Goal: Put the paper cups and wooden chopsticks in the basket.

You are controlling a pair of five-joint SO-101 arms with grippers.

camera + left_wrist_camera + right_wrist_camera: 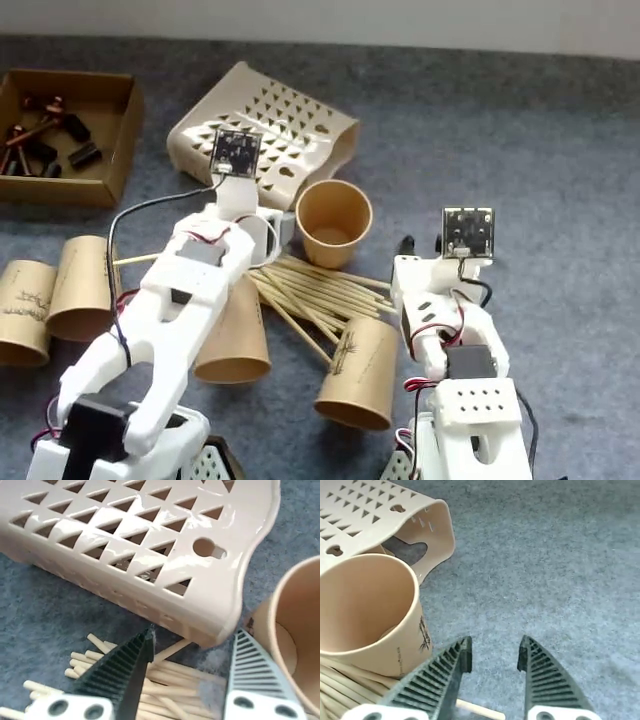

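Chopsticks first: a loose bundle lies flat on the grey carpet, spread out beneath and just behind the left pincer. That pincer is spread wide, black finger on one side, white finger on the other, with nothing gripped between them. Straight ahead of its tips is the basket, tipped over with a perforated side wall facing up and its rim close to the tips. Just off the white finger stands the upright cup, mouth to the ceiling, right at the edge of the bundle.

Over to the right pincer: its jaws are parted to a middling gap and empty, and it hangs over bare carpet. The upright cup is just beside its inner finger, with the basket beyond that. One stick end pokes out near the base of its fingers.

Behind the pincers, a first fallen cup lies partly under the left arm. A second fallen cup lies between the two arms, against the near ends of the sticks. Well out on the left arm's outer side, a third fallen cup and a fourth fallen cup lie side by side. Beyond them, level with the basket, sits a cardboard box holding small dark parts
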